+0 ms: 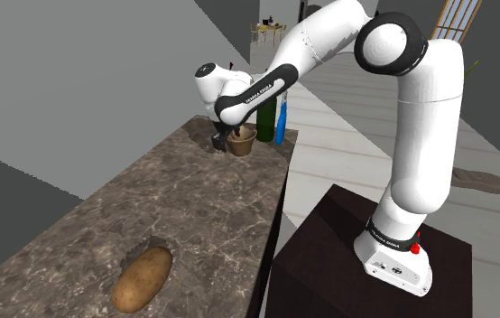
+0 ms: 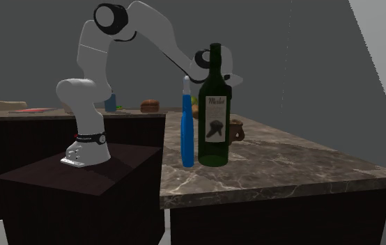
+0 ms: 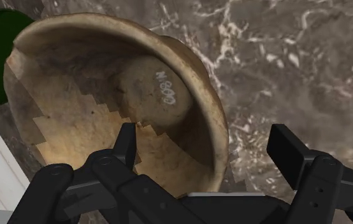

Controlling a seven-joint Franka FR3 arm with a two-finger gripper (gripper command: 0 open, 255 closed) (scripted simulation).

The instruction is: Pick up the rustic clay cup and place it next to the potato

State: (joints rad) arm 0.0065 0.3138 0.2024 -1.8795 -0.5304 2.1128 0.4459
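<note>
Dark marbled stone counter [image 1: 203, 194], four items standing or lying on it.
Potato [image 1: 143, 278] lies at the near end in the shoulder view, by the front edge; brown clay cup [image 1: 242, 141] stands upright at the far end, well apart from it; green bottle [image 2: 213, 111] and slim blue bottle [image 2: 187, 132] stand upright side by side, just beside the cup, at the counter's corner.

White arm [image 1: 424, 135], dark joint rings, white lettering on black forearm strip; matte black blocky pincer [image 3: 206, 143].
</note>
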